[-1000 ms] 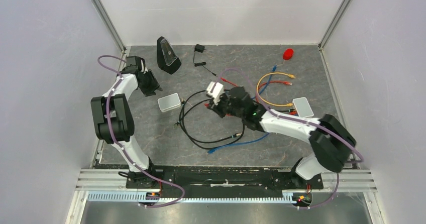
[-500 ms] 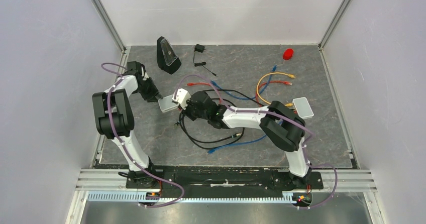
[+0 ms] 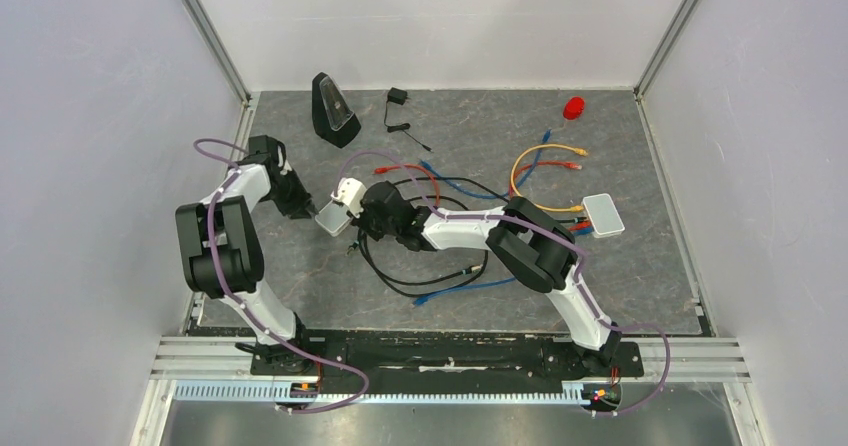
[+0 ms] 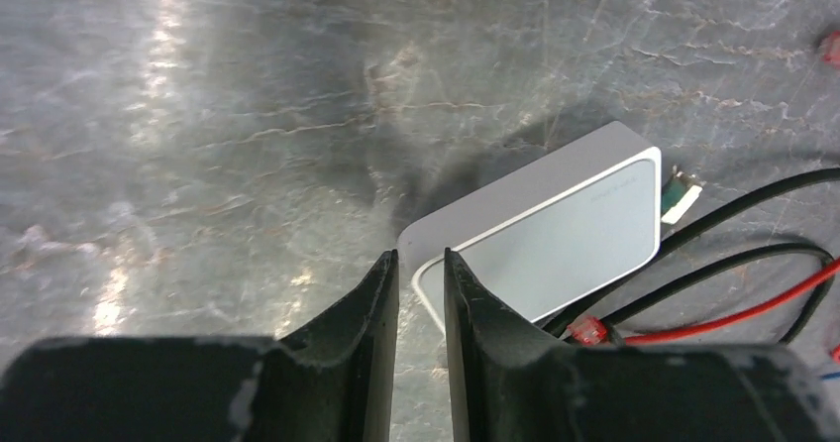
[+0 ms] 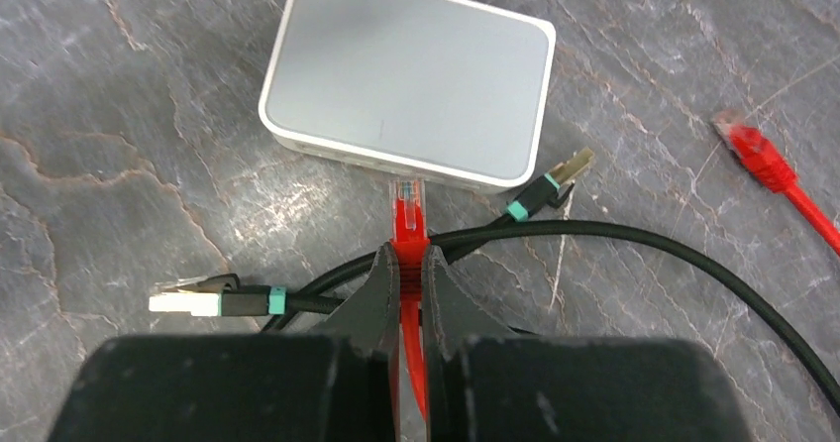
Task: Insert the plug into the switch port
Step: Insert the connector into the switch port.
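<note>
The switch box (image 3: 333, 220), flat and pale grey-white, lies left of the table's middle. Its port is in the edge facing my right gripper, but I cannot make out the socket itself. My right gripper (image 5: 409, 254) is shut on the red plug (image 5: 408, 214). The plug's clear tip touches the box (image 5: 406, 75) at the middle of that edge. My left gripper (image 4: 420, 259) has its jaws a narrow gap apart, resting against the left corner of the box (image 4: 565, 229). From above, the left gripper (image 3: 308, 209) is on the box's left and the right gripper (image 3: 354, 212) on its right.
A black wedge-shaped device (image 3: 333, 109) and a black adapter (image 3: 397, 97) stand at the back. A red round object (image 3: 573, 107) and a second white box (image 3: 603, 214) lie right. Black (image 3: 420, 281), yellow (image 3: 540, 166) and blue cables sprawl mid-table. A white-tipped plug (image 5: 188, 301) lies beside my right fingers.
The right arm swung left from the table's middle, carrying the red plug to the box's edge. The left gripper came in to the box's corner and narrowed its jaws. The box shifted slightly nearer.
</note>
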Robot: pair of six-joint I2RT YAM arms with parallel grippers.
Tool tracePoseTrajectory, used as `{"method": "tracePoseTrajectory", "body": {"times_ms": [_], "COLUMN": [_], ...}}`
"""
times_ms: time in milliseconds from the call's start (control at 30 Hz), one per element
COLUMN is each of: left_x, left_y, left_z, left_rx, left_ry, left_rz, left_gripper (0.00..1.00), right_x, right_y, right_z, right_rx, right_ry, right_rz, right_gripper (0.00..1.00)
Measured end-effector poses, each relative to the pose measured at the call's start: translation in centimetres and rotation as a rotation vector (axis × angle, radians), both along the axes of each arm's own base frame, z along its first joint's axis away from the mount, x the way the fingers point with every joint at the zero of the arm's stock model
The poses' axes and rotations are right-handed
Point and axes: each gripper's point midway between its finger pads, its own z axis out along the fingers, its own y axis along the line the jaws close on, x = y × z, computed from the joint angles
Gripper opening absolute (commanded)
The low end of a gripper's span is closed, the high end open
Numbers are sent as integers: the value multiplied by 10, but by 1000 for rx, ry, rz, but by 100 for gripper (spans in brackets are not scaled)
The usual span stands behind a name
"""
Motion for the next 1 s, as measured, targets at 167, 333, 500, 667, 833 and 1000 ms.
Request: {"method": "tracePoseTrajectory", "body": {"times_ms": [167,333,500,667,833,1000], "left_x": [1,16,42,53,56,55], "left_y": [14,12,1,-6,-12,-18], "left_z": [9,13,4,-9,-13,-14], "left_rx": [32,-9,-100,-157,-200,-238], "left_ry": [-25,-75,-80,-50,-40,-36], "left_rz": [51,59,21,-3,-20,-32], "left_gripper": [30,33,32,29,28,27], "right_x": [1,6,15,24,29,31], "right_y": [-9,-9,-7,-9,-13,-12], "right_z": [-7,-10,-10,-10,-11,-12], "right_rx": [-42,-68,-87,-107,-129,-150], "right_ry": [7,7,4,7,7,16], "right_rz": [-28,-46,-71,-99,-119,-122], "right_gripper": [0,0,0,0,0,0]}}
